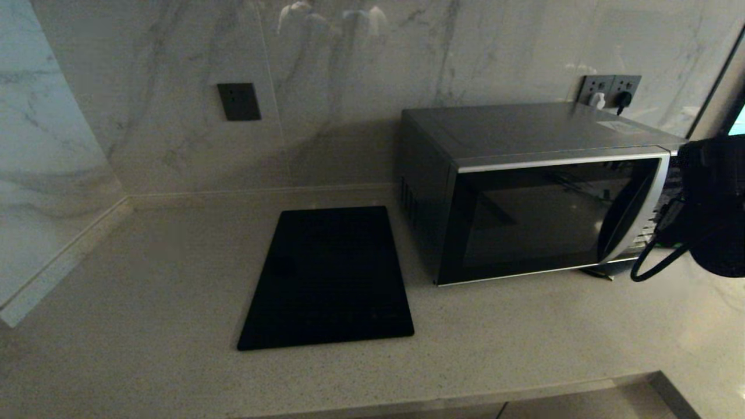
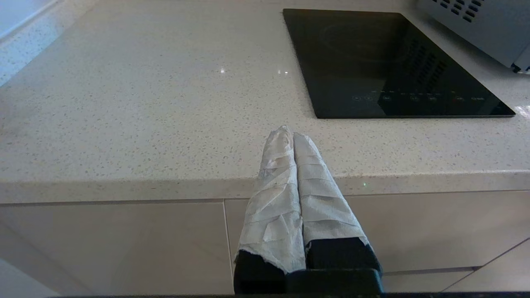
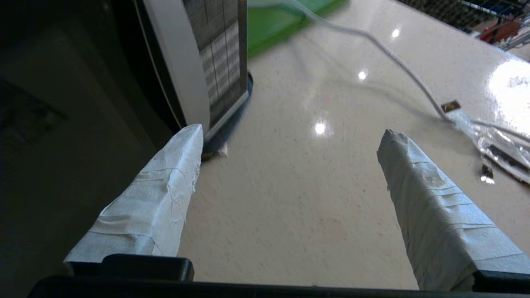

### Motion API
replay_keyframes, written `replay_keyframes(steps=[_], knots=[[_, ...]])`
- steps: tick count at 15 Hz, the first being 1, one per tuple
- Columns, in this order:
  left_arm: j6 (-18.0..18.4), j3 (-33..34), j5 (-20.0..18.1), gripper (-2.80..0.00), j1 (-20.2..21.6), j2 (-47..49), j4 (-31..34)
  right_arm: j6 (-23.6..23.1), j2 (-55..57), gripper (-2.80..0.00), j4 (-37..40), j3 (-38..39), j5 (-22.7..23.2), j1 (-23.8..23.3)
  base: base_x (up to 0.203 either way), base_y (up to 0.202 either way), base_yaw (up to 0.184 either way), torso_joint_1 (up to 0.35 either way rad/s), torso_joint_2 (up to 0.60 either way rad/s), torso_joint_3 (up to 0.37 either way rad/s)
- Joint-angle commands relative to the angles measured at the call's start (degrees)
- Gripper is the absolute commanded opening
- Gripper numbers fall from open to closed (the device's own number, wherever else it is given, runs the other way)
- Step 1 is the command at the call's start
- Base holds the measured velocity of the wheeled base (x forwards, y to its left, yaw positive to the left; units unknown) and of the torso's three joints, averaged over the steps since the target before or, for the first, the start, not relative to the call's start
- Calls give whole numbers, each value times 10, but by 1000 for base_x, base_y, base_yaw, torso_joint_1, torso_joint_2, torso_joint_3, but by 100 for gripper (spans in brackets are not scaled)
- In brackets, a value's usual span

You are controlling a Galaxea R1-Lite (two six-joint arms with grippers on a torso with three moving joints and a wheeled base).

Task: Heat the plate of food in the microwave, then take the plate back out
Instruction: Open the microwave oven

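The microwave (image 1: pixel 541 192) stands at the right of the counter with its black glass door shut. The plate of food does not show in any view; nothing can be made out behind the dark glass. My right arm (image 1: pixel 713 203) hangs in front of the button panel, just right of the curved silver handle (image 1: pixel 640 203). In the right wrist view my right gripper (image 3: pixel 290 132) is open and empty above the counter, one finger close beside the handle (image 3: pixel 174 62). My left gripper (image 2: pixel 292 133) is shut on nothing, parked at the counter's front edge.
A flat black cooktop panel (image 1: pixel 329 279) lies left of the microwave. A green board (image 3: pixel 281 20) lies beyond the microwave's right side, and a grey cable (image 3: pixel 397 62) runs over the counter there. Wall sockets (image 1: pixel 608 90) sit behind the microwave.
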Motion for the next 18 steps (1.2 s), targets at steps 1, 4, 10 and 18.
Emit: replay_keyframes(steps=[1,4,10,18], knots=[[0,0,0,-280,0,0,0,1,23,0,0,6,-4,10,0,0,0,0,0,0],[0,0,0,-280,0,1,0,-32,28,0,6,-31,-4,13,0,0,0,0,0,0],[0,0,0,-280,0,1,0,-38,73,0,-21,-38,-9,13,0,0,0,0,0,0],[0,0,0,-280,0,0,0,-35,167,0,-110,-98,-17,2,0,0,0,0,0,0]])
